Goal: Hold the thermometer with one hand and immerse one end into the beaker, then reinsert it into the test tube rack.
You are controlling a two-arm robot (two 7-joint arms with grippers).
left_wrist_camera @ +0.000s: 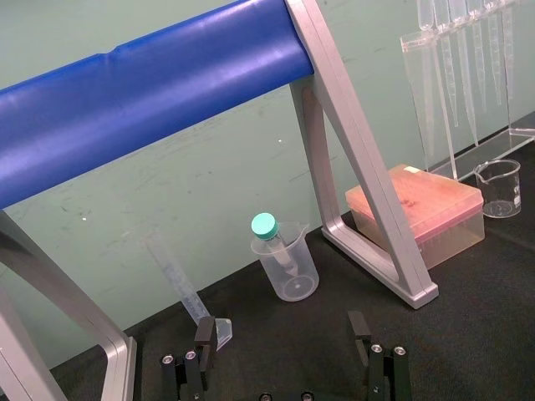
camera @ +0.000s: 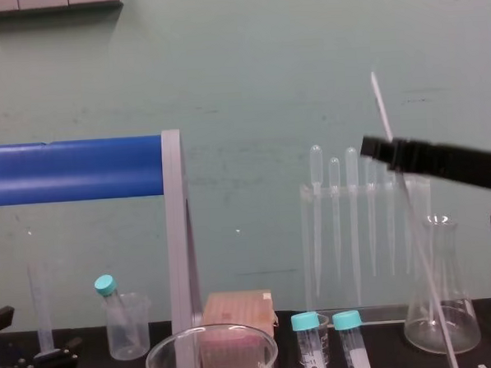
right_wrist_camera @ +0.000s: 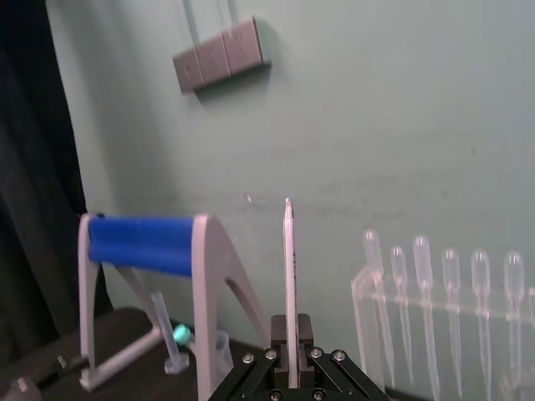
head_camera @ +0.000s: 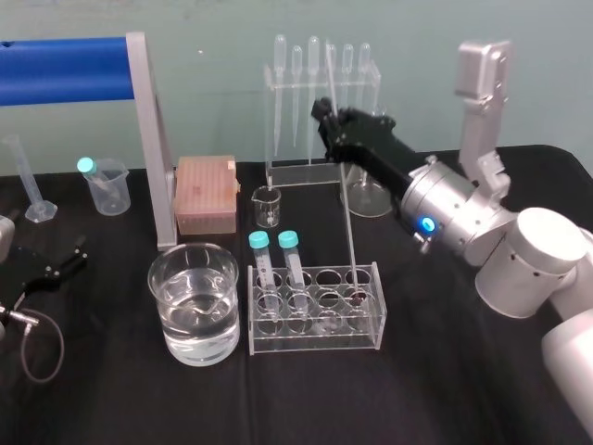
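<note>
R claw clenched on thermometer near upper end. Rod slightly tilted, red tip down in far-row, rightmost hole of rack. Water-filled beaker just left of rack. L claw parked far left on counter, fingers apart.

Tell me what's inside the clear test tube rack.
The clear rack holds two teal-capped tubes on its left and the long thin glass thermometer, red tip down, on its right, pinched by the right gripper. Whether the tip touches bottom is hidden. Left gripper lies idle.
</note>
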